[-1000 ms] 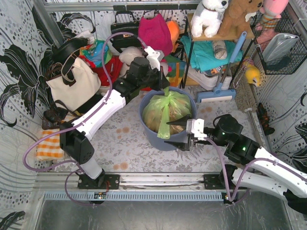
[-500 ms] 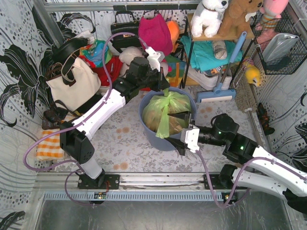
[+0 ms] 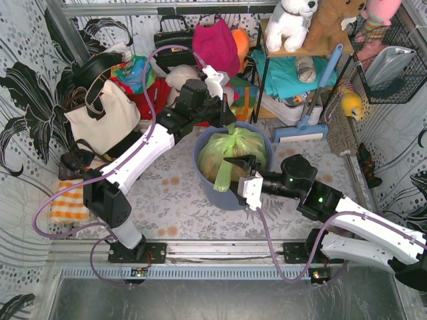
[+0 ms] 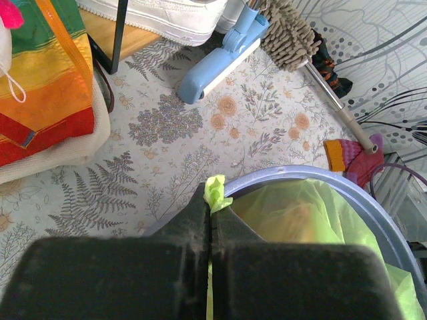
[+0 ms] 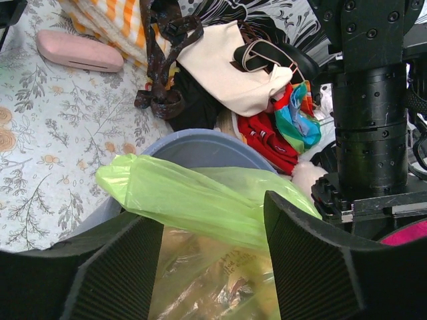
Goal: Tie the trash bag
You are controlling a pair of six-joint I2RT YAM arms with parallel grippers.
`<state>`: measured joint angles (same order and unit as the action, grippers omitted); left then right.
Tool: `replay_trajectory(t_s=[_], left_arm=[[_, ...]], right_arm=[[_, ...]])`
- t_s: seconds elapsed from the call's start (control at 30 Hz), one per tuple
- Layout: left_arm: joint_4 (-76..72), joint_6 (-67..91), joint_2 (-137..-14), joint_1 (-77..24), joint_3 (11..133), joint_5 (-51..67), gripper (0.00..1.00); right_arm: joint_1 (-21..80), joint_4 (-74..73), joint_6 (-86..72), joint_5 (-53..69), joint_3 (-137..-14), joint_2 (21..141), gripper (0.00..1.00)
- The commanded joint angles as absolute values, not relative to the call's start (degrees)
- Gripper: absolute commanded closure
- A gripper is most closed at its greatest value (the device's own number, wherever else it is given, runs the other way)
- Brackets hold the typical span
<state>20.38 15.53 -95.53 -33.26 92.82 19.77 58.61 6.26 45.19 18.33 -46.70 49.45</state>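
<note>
The trash bag (image 3: 243,143) sits in the blue-grey bin (image 3: 200,163) mid-tabletop. My left gripper (image 4: 211,203) has its jaws clamped on the far ear (image 4: 215,187) at the far rim. My right gripper (image 5: 213,223) stands with jaws apart, astride the near ear (image 5: 180,193). The film looks thin, light and slippery: pinch the bunched ears, not the body

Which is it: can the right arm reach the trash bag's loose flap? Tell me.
Probably yes. The right gripper is open, and the flap of the trash bag lies across the gap between its fingers, nothing blocking; the left gripper pinches another corner.
</note>
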Motion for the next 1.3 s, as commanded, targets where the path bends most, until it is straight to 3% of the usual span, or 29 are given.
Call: replay_trajectory(t_s=[0.0,0.07,0.13,0.27,0.47,0.73,1.07,1.27], left_arm=[[23.4,14.4,-95.1,-33.4,93.4,21.7,1.00],[23.2,14.5,-95.0,-33.4,93.3,21.6,1.00],[23.1,14.6,-94.9,-33.4,93.4,21.5,1.00],[22.7,14.5,-94.3,-33.4,93.3,20.8,1.00],[20.2,14.3,-93.0,-33.3,94.1,17.5,1.00],[18.6,13.7,-92.6,-33.3,101.2,13.6,1.00],[13.1,16.0,-92.5,-33.3,88.7,12.8,1.00],[14.1,15.6,-94.0,-33.3,90.8,12.1,1.00]], right_arm=[[58.9,8.5,47.5,19.5,-47.5,49.1,0.40],[58.9,9.0,47.1,20.6,-48.0,50.0,0.42],[58.9,9.0,46.4,21.3,-49.0,51.2,0.52],[58.9,8.9,44.2,20.6,-50.2,51.6,1.00],[58.9,11.6,32.6,16.4,-52.0,50.3,1.00],[58.9,9.4,22.8,21.0,-58.1,49.1,1.00],[59.0,11.4,10.5,15.8,-46.6,44.4,1.00],[58.9,13.4,8.2,15.3,-45.9,43.8,1.00]])
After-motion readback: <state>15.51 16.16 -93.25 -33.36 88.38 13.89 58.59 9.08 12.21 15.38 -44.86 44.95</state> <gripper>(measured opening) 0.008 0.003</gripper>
